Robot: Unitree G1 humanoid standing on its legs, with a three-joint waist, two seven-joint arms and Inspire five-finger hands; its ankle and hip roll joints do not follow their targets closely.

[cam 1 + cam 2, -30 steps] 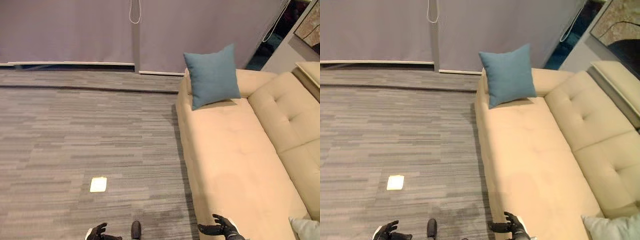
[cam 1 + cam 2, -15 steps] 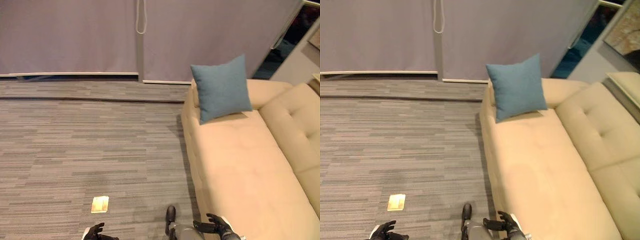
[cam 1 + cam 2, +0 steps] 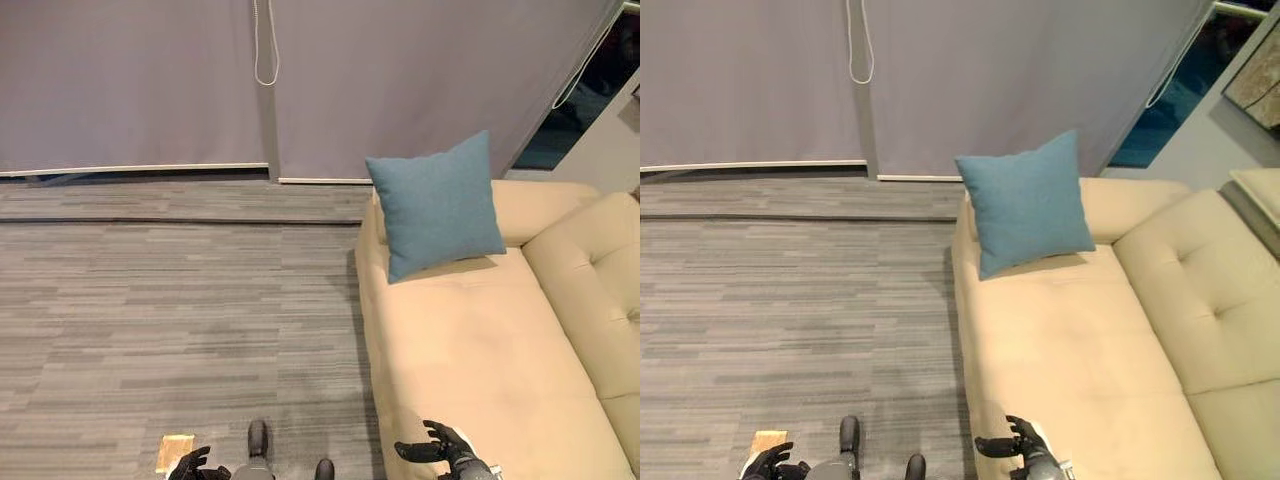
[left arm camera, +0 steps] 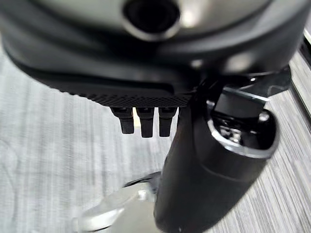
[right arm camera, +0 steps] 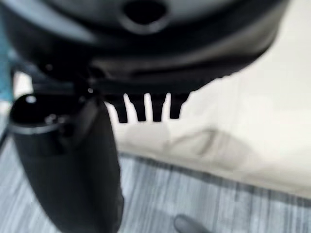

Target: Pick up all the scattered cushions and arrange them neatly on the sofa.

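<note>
A blue cushion (image 3: 435, 203) stands propped against the far armrest of the beige sofa (image 3: 470, 360), also visible as the blue cushion (image 3: 1026, 203) in the right eye view. My left hand (image 3: 188, 465) hangs low over the carpet at the near edge, fingers relaxed and holding nothing. My right hand (image 3: 437, 447) hovers over the sofa's near front edge, fingers spread, empty. In the wrist views the left hand (image 4: 146, 121) and right hand (image 5: 146, 109) show straight fingers with nothing between them.
Grey striped carpet (image 3: 170, 300) covers the floor left of the sofa. A small tan floor plate (image 3: 173, 450) lies beside my left hand. Grey curtains (image 3: 130, 80) with a hanging cord close off the far wall.
The camera has shifted: the sofa and cushion sit lower in view, and the floor plate has slid toward the near edge. Both hands stay low and empty.
</note>
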